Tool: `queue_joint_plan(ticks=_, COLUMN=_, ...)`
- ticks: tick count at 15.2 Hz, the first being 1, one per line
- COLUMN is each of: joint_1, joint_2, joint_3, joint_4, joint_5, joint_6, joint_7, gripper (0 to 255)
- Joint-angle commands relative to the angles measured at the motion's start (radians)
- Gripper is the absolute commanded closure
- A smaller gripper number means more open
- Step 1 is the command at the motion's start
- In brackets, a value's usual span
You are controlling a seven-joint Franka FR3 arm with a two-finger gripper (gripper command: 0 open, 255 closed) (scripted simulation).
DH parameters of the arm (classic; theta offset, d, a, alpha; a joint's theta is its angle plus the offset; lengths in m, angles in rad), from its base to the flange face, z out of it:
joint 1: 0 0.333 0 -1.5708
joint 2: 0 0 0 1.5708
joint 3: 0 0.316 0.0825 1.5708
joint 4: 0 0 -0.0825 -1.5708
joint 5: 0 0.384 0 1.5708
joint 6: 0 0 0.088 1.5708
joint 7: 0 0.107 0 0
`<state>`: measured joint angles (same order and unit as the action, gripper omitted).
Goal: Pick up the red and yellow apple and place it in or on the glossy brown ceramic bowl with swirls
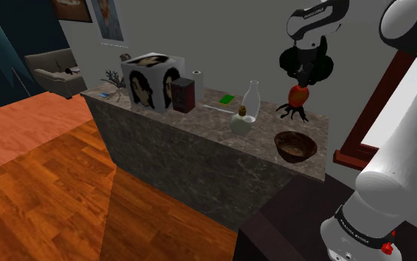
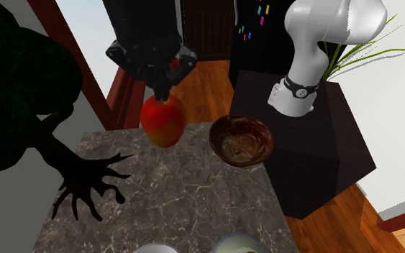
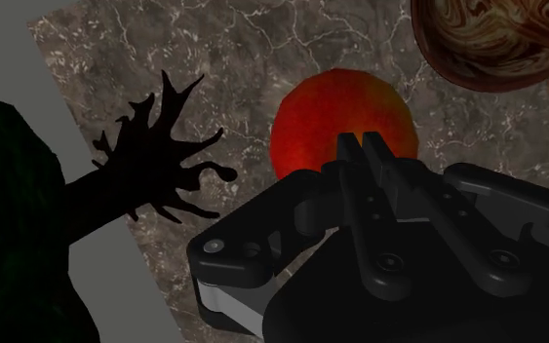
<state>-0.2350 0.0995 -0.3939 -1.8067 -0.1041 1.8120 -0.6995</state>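
The black claw (image 1: 301, 83) hung over the far end of the grey marbled stone surface (image 1: 207, 115), near the white wall. Its fingers stood narrow, pinched on the top of the red and yellow apple (image 1: 298, 95). The fruit hung just under them, clear of the stone.

In the second exterior view the claw (image 2: 163, 95) came straight down onto the apple (image 2: 163, 121). The glossy brown bowl with pale swirls (image 2: 241, 139) sat on the surface (image 2: 193, 194) just beside the fruit, at that view's right, close to the edge by the dark stand.

In the wrist view the fingertips (image 3: 364, 144) almost met against the apple (image 3: 340, 122), with the bowl (image 3: 496, 39) a little off to one side.

A small dark tree with splayed roots stood on the stone on the apple's other side, away from the bowl.

In the shoulder view the bowl (image 1: 295, 146) stood upright and held nothing. Farther along stood a round white vase (image 1: 242, 122), a clear bottle (image 1: 252, 96), a dark red box (image 1: 184, 95) and a cube printed with portraits (image 1: 151, 80).
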Motion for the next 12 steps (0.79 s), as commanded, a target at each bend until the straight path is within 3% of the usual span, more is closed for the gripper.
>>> queue_joint_plan(ticks=1, joint_1=0.02, joint_2=-0.078, joint_3=0.01, joint_4=-0.068, joint_5=-0.028, joint_6=-0.008, joint_7=0.037, gripper=255)
queue_joint_plan(ticks=12, joint_1=0.065, joint_2=-0.499, joint_3=0.125, joint_4=-0.377, joint_5=-0.119, joint_6=-0.132, joint_7=0.224, gripper=255)
